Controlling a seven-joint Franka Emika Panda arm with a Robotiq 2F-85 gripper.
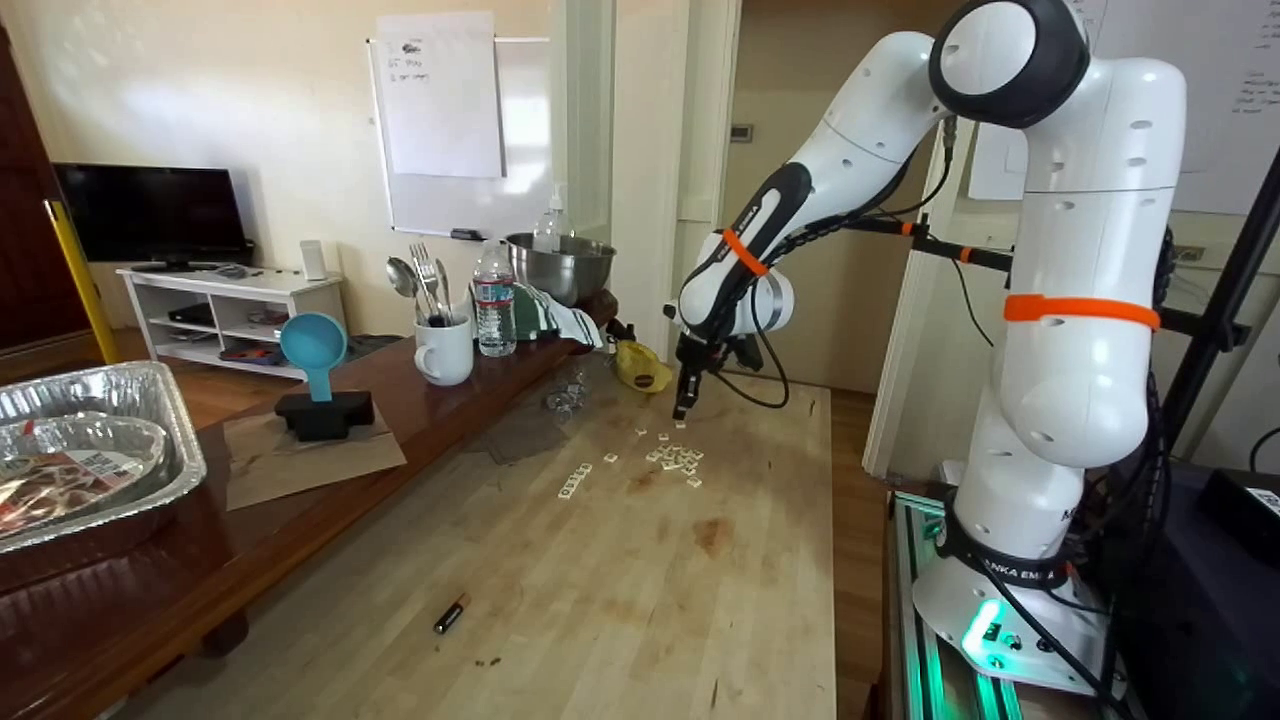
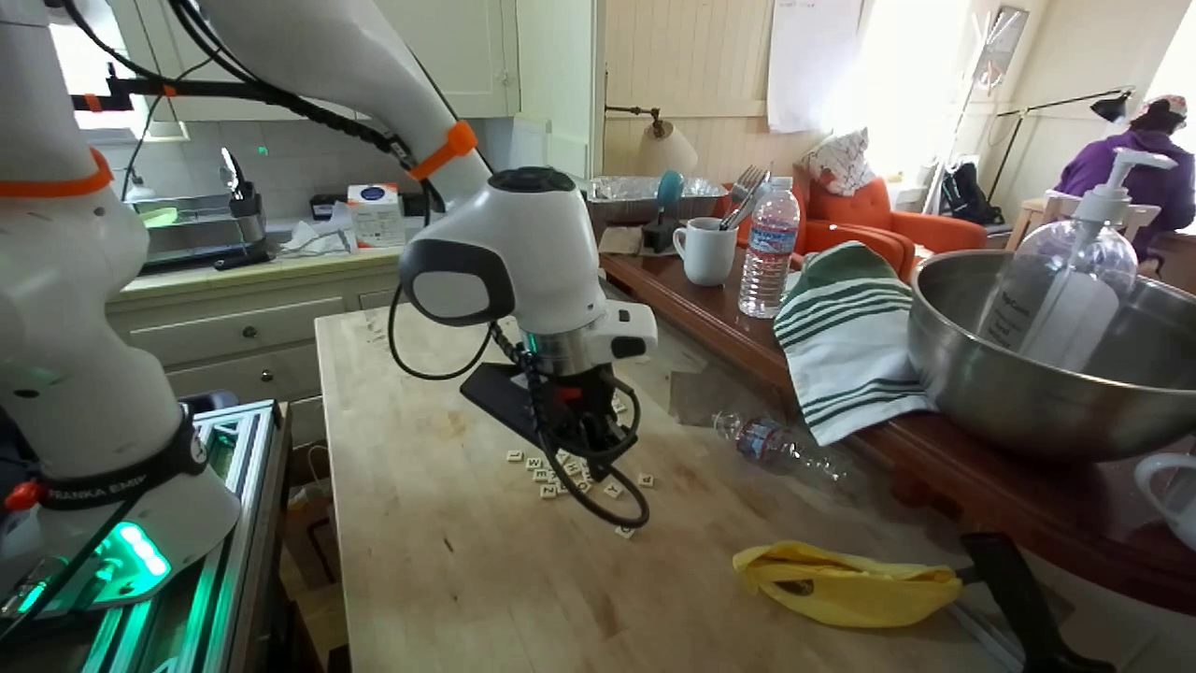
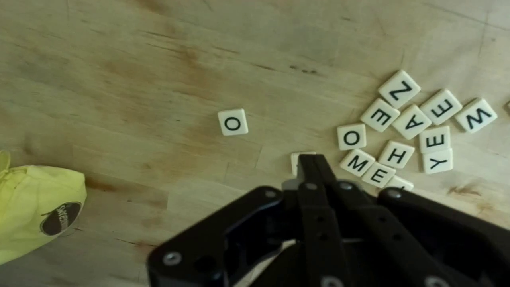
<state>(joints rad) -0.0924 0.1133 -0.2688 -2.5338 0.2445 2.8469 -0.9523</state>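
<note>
Left to right in my wrist view, I have the yellow pouch (image 3: 34, 207), a lone O tile (image 3: 233, 122), then a half-hidden tile (image 3: 295, 163) behind my gripper (image 3: 313, 161), whose fingers are together; a letter-tile cluster (image 3: 412, 122) lies just right of them on the wooden table (image 3: 139, 99).

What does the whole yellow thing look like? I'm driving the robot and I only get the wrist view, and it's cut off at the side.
Observer: In an exterior view the yellow pouch is long and curved, kind of like a banana.
Operator: Ooh! Is anything lined up that I can't see?
Observer: Yes, a short straight row of letter tiles lies apart from the messy bunch of tiles, on the side toward the brown ledge.
Operator: Cool! And what else is lying around?
Observer: A clear plastic bottle is on its side, close by that ledge.
</note>
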